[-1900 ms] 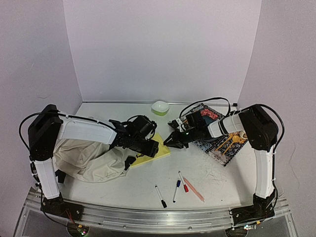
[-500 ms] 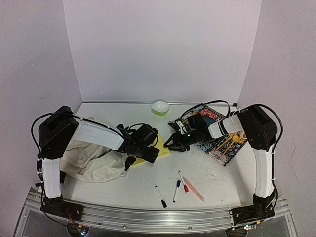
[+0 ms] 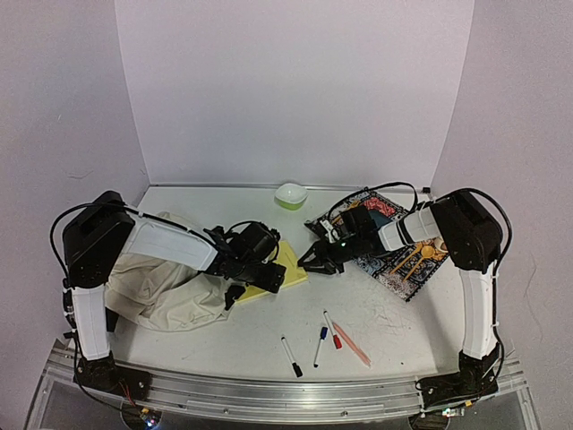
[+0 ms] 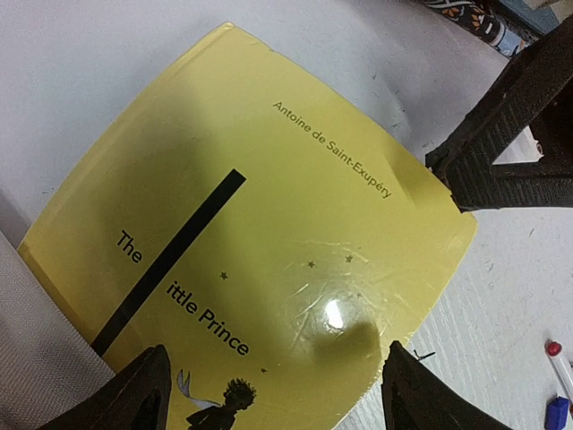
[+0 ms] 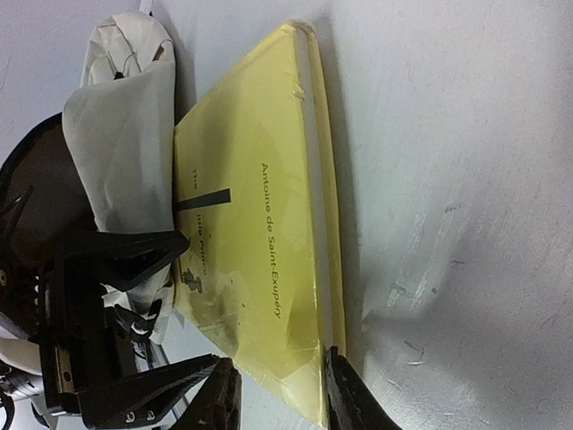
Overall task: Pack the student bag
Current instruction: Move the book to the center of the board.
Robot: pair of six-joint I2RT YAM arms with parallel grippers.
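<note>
The student bag (image 3: 152,291) slumps at far left under the left arm (image 3: 170,240), a yellow book (image 4: 269,206) just beside it. The left gripper (image 4: 276,358) gapes over the book; the right gripper (image 5: 279,358) straddles its corner (clamped or not, unclear). Markers (image 3: 320,346) lie nearby.

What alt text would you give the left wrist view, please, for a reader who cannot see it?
A yellow copy of The Little Prince lies on a white table, the open left gripper over its lower half. The right gripper straddles the book's right corner; a red-capped marker shows at the lower right.
</note>
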